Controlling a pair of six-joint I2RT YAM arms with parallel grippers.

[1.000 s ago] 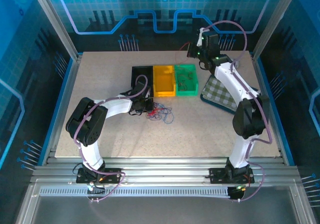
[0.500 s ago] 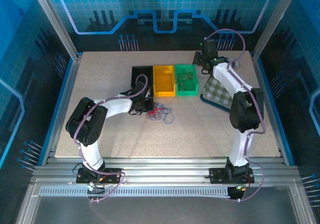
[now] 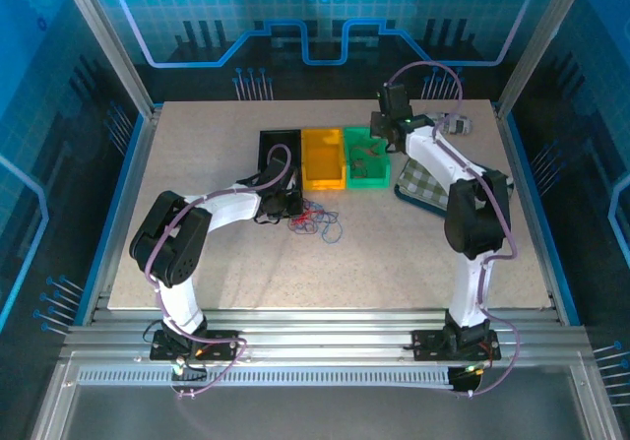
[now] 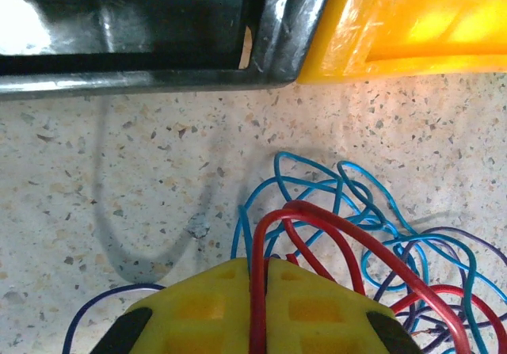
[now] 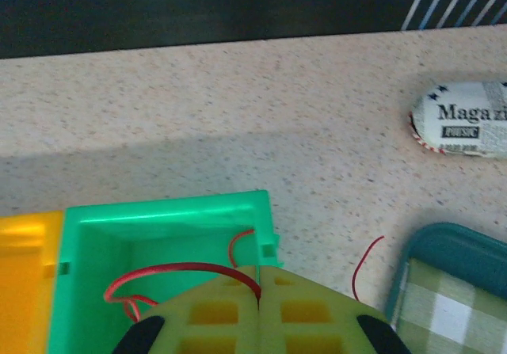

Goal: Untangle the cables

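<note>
On the speckled worktop (image 3: 384, 258), just in front of the black bin (image 3: 271, 145) and the yellow bin (image 3: 323, 184), the cables (image 3: 320, 225): a loose flat clump of blue, purple and red loops, near both bins but touching neither. At the clump's left edge, the left claw (image 3: 293, 210), low over the worktop and pinched shut on a red cable (image 4: 305, 207), the loop running down between the yellow fingers (image 4: 317, 310), blue strands tangled round it. Over the green bin (image 3: 366, 184), last in the row of three and pressed against the yellow one, the right claw (image 3: 377, 137), likewise closed tight, fingers (image 5: 206, 318) meeting with no gap, a red wire (image 5: 182, 267) caught at their seam and arching back down inside the bin. More red wire low in that bin. Beside it, on bare worktop, one short red end (image 5: 366, 260), between the green wall and a teal tray (image 5: 455, 235) lined with green checked cloth; joined to the held wire or not, impossible to tell. Beyond the tray, a small rolled packet (image 5: 463, 120) printed with the letters "Magazi".
</note>
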